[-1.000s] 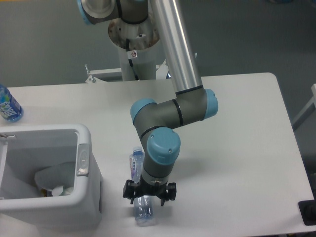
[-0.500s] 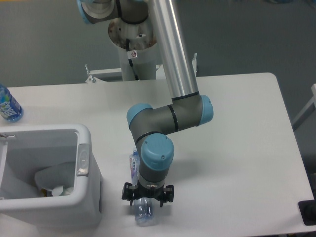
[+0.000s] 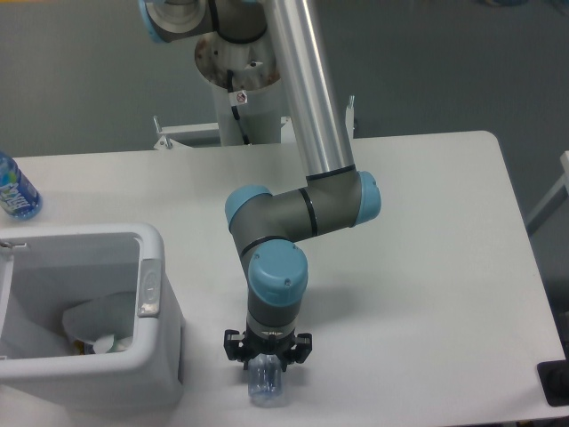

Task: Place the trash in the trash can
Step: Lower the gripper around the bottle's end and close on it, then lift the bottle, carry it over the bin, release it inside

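The slim clear plastic bottle [image 3: 265,384] lies on the white table near its front edge; only its lower end shows below my gripper [image 3: 267,358]. The gripper points straight down over the bottle, with its jaws on either side and closed against it. The bottle's cap end is hidden under the wrist. The trash can [image 3: 89,384], a large white bin with a grey oval latch [image 3: 148,289], stands open to the left of the gripper. Pale crumpled items [image 3: 98,325] lie inside it; I cannot tell whether the white packet is among them.
A blue-labelled, blue-tinted bottle [image 3: 14,189] stands at the table's far left edge. The arm's base column [image 3: 238,80] rises behind the table's back edge. The table's front edge runs just below the gripper.
The wrist has moved a little down over the bottle. The bottle's upper part, which showed left of the wrist earlier, no longer shows; its lower end has shifted slightly right.
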